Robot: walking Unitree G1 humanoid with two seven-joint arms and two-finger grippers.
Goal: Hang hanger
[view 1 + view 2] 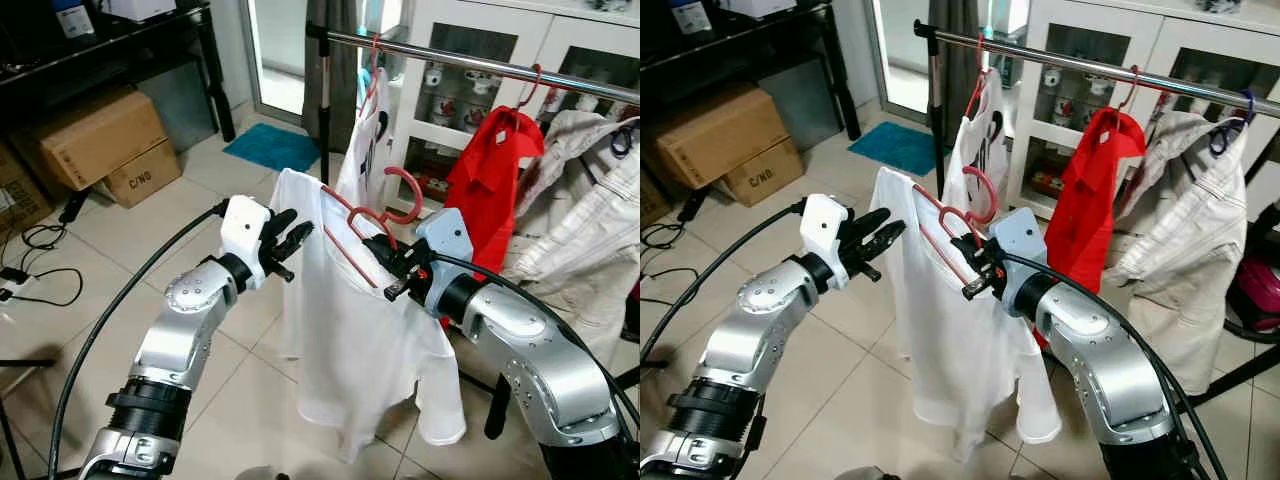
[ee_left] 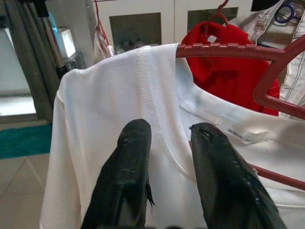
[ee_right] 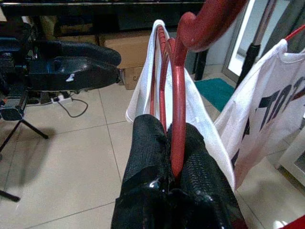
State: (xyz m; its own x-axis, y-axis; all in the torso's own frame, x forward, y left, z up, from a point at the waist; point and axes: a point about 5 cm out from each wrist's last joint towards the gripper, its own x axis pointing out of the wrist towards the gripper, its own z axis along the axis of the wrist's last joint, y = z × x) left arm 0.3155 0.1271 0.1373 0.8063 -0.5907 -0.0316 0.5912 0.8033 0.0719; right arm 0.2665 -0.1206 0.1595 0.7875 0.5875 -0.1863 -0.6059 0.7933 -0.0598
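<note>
Red hanger (image 1: 362, 225), white shirt (image 1: 350, 340), red garment (image 1: 492, 180), teal mat (image 1: 272, 146), seemingly brown boxes (image 1: 95, 140).

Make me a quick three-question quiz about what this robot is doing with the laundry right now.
1. True or false: the right gripper is shut on the red hanger.
2. What hangs on that hanger? A) white T-shirt B) red shirt C) towel
3. Fill in: the hanger's hook is not yet over the metal ____.

Key: 1 true. 2 A. 3 rail. The left gripper hovers open beside the T-shirt's shoulder.
</note>
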